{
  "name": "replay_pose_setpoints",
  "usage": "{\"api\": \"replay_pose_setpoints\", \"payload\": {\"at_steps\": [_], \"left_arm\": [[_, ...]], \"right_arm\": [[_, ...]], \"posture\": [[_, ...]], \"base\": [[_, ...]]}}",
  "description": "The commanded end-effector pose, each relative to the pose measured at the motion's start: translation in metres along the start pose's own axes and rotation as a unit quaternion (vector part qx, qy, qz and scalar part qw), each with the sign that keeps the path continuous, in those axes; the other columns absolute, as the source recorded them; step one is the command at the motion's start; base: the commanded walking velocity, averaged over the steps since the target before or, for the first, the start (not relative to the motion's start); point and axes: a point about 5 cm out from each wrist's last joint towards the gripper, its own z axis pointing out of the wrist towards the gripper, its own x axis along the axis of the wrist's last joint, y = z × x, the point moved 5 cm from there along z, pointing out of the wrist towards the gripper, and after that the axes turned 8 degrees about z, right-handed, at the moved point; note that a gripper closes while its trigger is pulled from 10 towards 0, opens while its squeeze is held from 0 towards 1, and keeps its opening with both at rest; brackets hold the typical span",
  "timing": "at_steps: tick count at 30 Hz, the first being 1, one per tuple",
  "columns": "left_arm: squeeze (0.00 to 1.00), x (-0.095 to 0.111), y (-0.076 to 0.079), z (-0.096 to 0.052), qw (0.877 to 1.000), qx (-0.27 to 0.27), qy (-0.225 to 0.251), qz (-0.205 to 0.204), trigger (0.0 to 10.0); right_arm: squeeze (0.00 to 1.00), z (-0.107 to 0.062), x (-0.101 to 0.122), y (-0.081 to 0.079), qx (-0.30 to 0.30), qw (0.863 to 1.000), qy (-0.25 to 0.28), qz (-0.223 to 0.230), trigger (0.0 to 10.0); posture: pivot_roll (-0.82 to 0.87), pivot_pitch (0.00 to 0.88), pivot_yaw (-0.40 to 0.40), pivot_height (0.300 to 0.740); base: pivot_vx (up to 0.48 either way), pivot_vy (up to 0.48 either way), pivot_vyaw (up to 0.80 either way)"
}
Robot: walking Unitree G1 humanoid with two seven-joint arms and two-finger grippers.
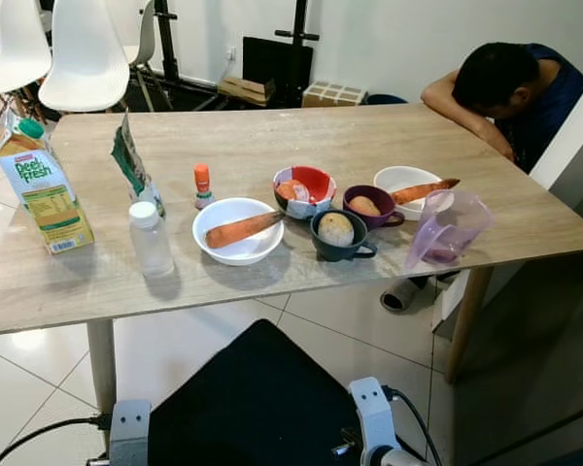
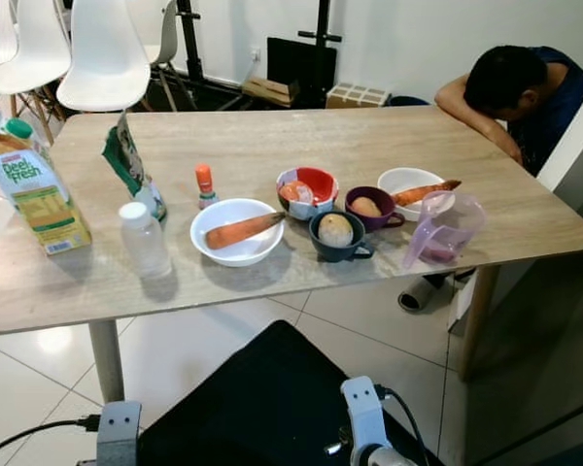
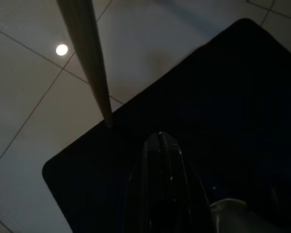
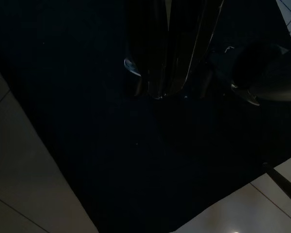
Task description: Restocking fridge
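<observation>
Wooden worktop (image 1: 389, 136) is laid with a juice carton (image 1: 39, 184), a bottle (image 1: 151, 238) and carrot bowls (image 1: 238, 230), well ahead of both tools. Left tool (image 3: 160, 138) and right tool (image 4: 167, 92) are held closed, empty, over a black mat (image 1: 253, 398).

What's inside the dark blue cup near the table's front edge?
The dark blue cup holds one round, pale brown thing, likely a potato. Its top shows above the rim; the cup wall hides its underside and anything beneath it.
</observation>
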Motion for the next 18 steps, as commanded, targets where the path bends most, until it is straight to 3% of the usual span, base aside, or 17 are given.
{"api": "replay_pose_setpoints", "payload": {"at_steps": [1,4,18], "left_arm": [[0.00,-0.002,0.003,-0.002,1.000,0.004,0.001,-0.008,10.0],[0.00,-0.002,0.000,-0.003,1.000,0.013,0.001,-0.028,10.0],[0.00,0.013,-0.011,-0.003,0.998,0.021,0.053,-0.015,10.0]], "right_arm": [[0.00,-0.002,-0.004,0.003,-0.004,1.000,0.000,0.007,10.0],[0.00,-0.002,-0.004,0.002,-0.002,1.000,0.000,0.006,10.0],[0.00,-0.005,0.013,0.012,0.009,1.000,0.029,-0.002,10.0]], "posture": [[0.02,0.071,-0.068,0.740],[0.01,0.072,-0.066,0.740],[-0.01,0.078,-0.076,0.740]], "base": [[0.000,-0.480,0.00],[0.000,-0.160,0.00],[0.000,0.000,0.00]]}}
